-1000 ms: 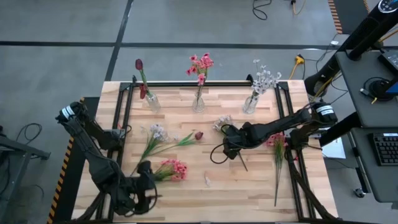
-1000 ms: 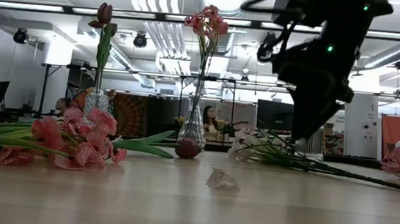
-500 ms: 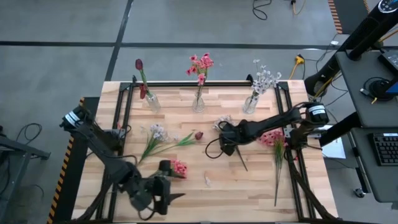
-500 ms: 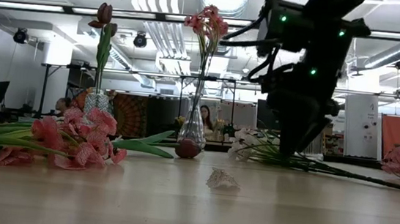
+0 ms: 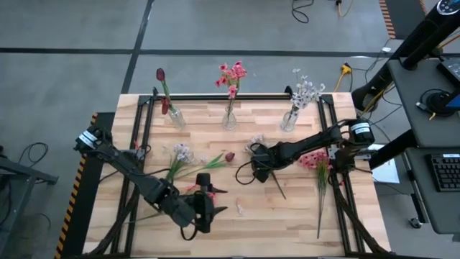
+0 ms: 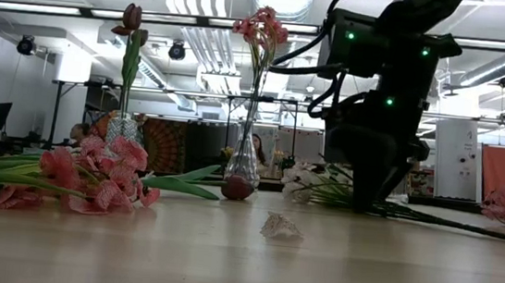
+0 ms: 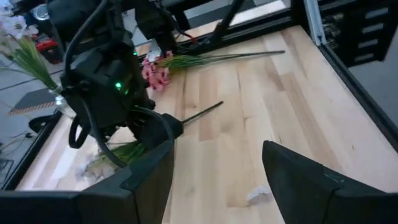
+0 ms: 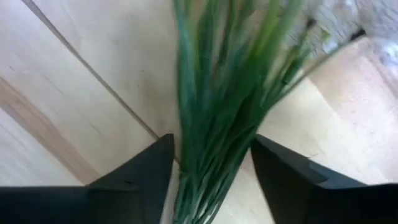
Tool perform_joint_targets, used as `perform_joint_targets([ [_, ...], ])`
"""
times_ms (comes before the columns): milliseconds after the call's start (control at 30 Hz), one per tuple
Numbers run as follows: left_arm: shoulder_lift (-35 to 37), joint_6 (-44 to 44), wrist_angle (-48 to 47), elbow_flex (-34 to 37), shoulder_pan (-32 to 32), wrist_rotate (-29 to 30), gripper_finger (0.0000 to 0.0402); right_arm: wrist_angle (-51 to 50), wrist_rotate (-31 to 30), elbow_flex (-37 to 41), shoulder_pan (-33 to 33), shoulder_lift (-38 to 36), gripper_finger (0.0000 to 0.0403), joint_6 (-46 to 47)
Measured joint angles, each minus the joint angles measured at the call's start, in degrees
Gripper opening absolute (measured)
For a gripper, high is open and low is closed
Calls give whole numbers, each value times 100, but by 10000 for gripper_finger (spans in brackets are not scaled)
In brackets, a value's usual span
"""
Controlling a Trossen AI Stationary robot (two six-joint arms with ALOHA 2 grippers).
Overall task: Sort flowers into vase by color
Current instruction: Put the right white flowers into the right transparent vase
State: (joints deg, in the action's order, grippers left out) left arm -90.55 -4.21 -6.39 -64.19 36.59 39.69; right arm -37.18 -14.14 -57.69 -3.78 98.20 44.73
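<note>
Pale wooden table [image 5: 287, 216] fills mid-frame, three vases along its upper edge. Right claw [image 5: 260, 171] sits low at centre, fingers spread astride the white spray's green stems [image 8: 217, 112], not yet pinching; next it must close and lift. Left claw [image 5: 208, 201], spread and empty, hovers lower centre beside the pink blooms [image 6: 91, 177]. Bare boards lie lower right.

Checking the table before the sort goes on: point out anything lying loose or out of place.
A small pale scrap, seemingly a fallen blossom, lies alone on the wood near the front, apart from every stem. One red tulip bud lies flat mid-table.
</note>
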Motion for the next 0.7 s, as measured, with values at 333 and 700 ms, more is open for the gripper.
perform_joint_targets([
  [333,503,1005,2168,1236,-550,-1931,193,-139,-53,33,-136,-272,44,115],
  [700,1815,1269,3644,2542,-747,-1663,175,116,-802,54,-514,-1451,20,-50],
])
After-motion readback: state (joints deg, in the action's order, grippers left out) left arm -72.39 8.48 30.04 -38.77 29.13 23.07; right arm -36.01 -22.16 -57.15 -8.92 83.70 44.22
